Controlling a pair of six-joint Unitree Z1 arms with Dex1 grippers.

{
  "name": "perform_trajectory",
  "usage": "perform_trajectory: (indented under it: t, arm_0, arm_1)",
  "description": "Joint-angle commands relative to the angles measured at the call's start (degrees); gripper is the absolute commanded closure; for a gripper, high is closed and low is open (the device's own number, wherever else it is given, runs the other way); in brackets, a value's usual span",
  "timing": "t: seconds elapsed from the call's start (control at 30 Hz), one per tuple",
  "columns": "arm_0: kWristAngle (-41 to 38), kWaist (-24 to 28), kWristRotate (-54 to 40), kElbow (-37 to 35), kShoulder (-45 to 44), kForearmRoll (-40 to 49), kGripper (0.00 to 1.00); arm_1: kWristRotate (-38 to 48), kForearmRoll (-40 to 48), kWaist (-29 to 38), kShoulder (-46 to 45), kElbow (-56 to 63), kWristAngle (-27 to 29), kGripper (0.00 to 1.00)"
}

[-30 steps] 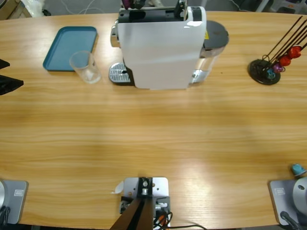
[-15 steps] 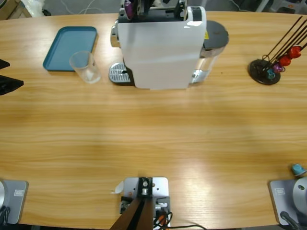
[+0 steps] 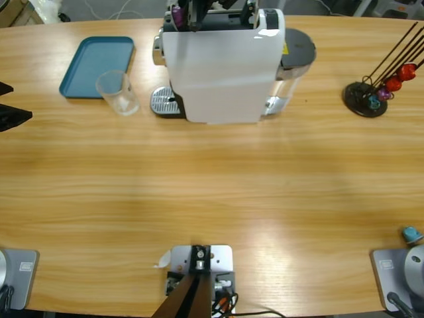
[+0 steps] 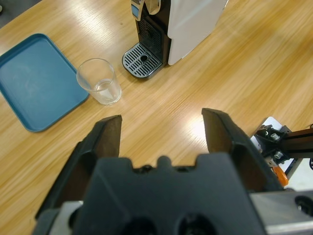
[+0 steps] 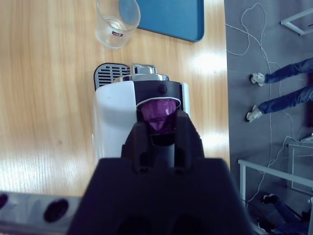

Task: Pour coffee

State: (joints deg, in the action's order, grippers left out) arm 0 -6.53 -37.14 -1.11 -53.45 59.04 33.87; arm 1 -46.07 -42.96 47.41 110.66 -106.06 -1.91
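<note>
The white coffee machine (image 3: pixel 222 66) stands at the table's back, its drip grate (image 3: pixel 162 101) empty. An empty clear glass (image 3: pixel 118 92) stands just left of the grate, touching the blue tray (image 3: pixel 96 63). My right gripper (image 5: pixel 159 128) is shut on a purple capsule (image 5: pixel 157 116) right over the machine's top slot (image 5: pixel 159 100); in the high view the capsule (image 3: pixel 177 13) shows at the machine's top left. My left gripper (image 4: pixel 161 132) is open and holds nothing, hanging at the table's left edge (image 3: pixel 13 103), short of the glass (image 4: pixel 99 82).
A black capsule stand (image 3: pixel 371 93) with red and purple capsules is at the back right. A teal capsule (image 3: pixel 411 233) lies near the front right corner. A person's legs (image 5: pixel 274 93) show on the floor behind the table.
My right gripper has lowered the purple capsule a little toward the machine's top. The left arm, glass and tray have not moved.
</note>
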Motion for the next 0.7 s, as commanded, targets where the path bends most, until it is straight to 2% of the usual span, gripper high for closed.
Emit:
perform_trajectory:
  t: [0.03,0.1,0.17,0.2,0.3,0.57,0.7]
  arm_0:
    - [-0.76,-0.39,-0.56,2.29,-1.10,-0.73,0.303]
    - [-0.76,-0.39,-0.58,2.29,-1.12,-0.73,0.303]
    - [-0.67,-0.39,-0.65,2.29,-1.30,-0.73,0.303]
    - [-0.67,-0.39,-0.65,2.29,-1.30,-0.73,0.303]
    - [-0.67,-0.39,-0.65,2.33,-1.24,-0.73,0.303]
    - [-0.67,-0.39,-0.65,2.36,-1.17,-0.73,0.303]
    - [-0.76,-0.39,-0.65,2.36,-0.98,-0.73,0.303]
  arm_1:
    - [0.77,0.42,-0.92,3.60,0.33,0.12,0.988]
    - [1.37,0.42,-0.92,3.60,0.33,0.33,0.761]
    - [1.97,0.39,-0.92,3.60,0.33,0.26,0.694]
    - [2.34,0.33,-0.92,3.67,0.33,0.24,0.593]
    - [2.86,0.33,-0.92,3.60,0.19,0.44,0.490]
    - [3.60,0.19,-0.84,2.02,-2.19,3.60,0.478]
    - [4.34,-0.33,1.90,-1.67,-8.37,5.90,0.478]
